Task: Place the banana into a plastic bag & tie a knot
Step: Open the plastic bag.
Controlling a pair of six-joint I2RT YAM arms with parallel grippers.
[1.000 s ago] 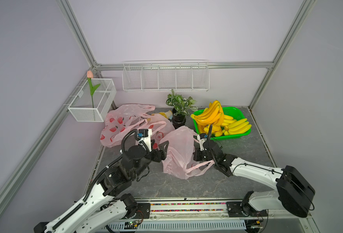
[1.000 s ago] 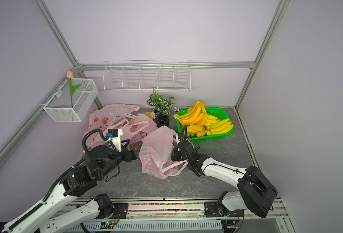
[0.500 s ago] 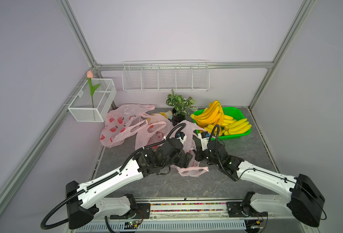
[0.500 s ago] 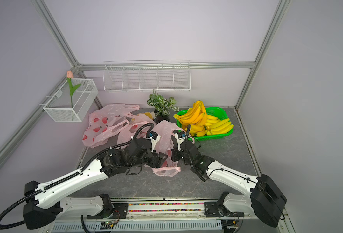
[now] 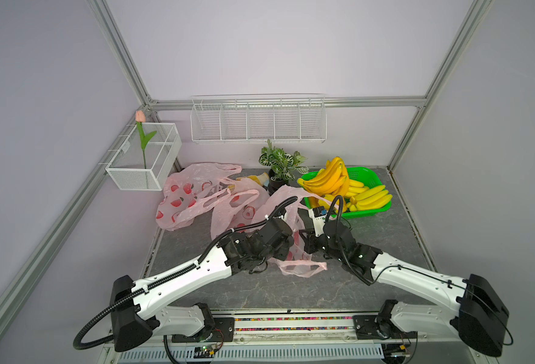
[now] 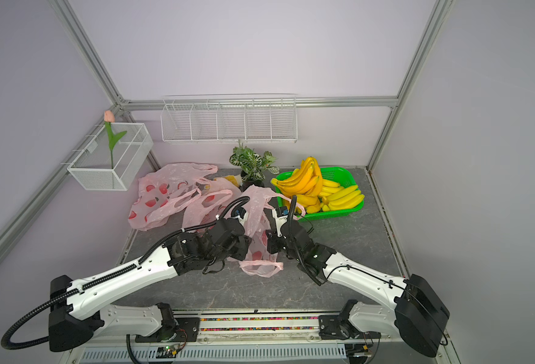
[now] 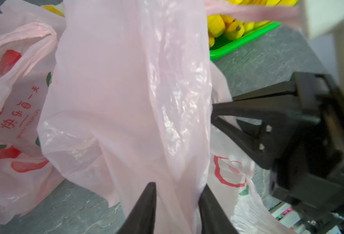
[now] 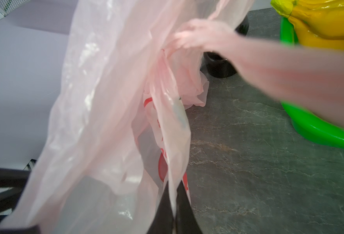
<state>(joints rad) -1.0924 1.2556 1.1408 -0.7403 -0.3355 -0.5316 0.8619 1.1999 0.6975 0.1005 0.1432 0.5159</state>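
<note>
- Desk [image 5: 386, 242]: grey stone-patterned top.
- Plastic bag [image 5: 274, 198]: pink, mid-desk, held up between both arms.
- Bananas [image 5: 332, 179]: far right, in a green basket [image 5: 367, 214].
- Left jaws: narrowed onto a bunched bag fold.
- Right jaws: pinched tight on thin bag film.

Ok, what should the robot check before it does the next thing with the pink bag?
1. Right gripper holds pink bag: ok, shut on a fold.
2. Left gripper clamped on bag: cannot tell; film sits between its parted fingers.
3. Banana inside bag: cannot tell; no yellow shows through.
4. Knot tied: not ok; a handle loop lies loose.
5. Bananas waiting in green basket: ok.
</note>
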